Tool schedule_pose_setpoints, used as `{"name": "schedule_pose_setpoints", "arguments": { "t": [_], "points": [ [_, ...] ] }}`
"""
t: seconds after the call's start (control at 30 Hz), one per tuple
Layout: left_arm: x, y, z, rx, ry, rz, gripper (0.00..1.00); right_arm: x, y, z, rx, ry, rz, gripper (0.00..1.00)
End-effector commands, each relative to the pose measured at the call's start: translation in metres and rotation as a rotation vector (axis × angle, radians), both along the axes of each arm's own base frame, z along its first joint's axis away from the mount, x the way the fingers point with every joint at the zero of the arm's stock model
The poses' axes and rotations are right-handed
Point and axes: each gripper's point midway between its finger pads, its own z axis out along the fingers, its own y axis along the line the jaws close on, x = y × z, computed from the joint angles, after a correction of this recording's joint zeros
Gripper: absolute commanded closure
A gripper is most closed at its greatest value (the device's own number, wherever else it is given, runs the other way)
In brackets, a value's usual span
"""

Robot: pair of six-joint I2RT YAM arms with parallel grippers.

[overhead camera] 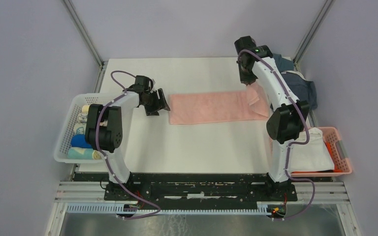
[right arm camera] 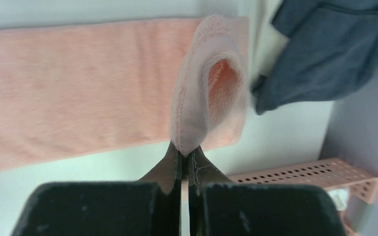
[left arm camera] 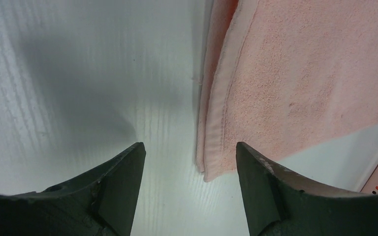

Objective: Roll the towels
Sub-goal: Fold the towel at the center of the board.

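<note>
Right end effector [right arm camera: 184, 156] pinches the raised right end of the pink towel [overhead camera: 211, 107], which lies lengthwise left-to-right on the counter [overhead camera: 202, 147]; left end effector [left arm camera: 189, 147] hovers spread just off its left end.

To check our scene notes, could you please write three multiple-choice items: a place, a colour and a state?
1. Where does the white basket stand? A the table's left edge; B its far middle; C its right edge.
2. What colour is the spread towel? A teal; B pink; C white.
3. The right gripper is: A open; B shut on nothing; C shut on the spread towel's end.
Key: A, it sits beside the left arm; B, plainly pink; C, cloth is pinched in its closed jaws.
</note>
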Motion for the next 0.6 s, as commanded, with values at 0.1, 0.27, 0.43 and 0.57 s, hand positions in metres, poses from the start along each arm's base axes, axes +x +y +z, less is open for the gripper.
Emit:
{"name": "schedule_pose_setpoints", "arguments": {
  "t": [0.1, 0.27, 0.43, 0.57],
  "points": [
    [0.016, -0.02, -0.006, -0.058, -0.002, -0.026, 0.31, 0.003, 0.097, 0.005, 0.264, -0.049, 0.025, 0.97],
    [0.009, -0.022, -0.02, -0.06, 0.032, -0.04, 0.42, 0.003, 0.153, -0.003, 0.383, -0.052, 0.064, 0.97],
    [0.001, -0.026, -0.028, -0.06, 0.054, -0.059, 0.53, 0.0, 0.207, -0.009, 0.494, -0.067, 0.116, 0.97],
    [-0.001, -0.028, -0.028, -0.056, 0.054, -0.068, 0.58, -0.004, 0.241, -0.016, 0.543, -0.056, 0.153, 0.96]
  ]
}}
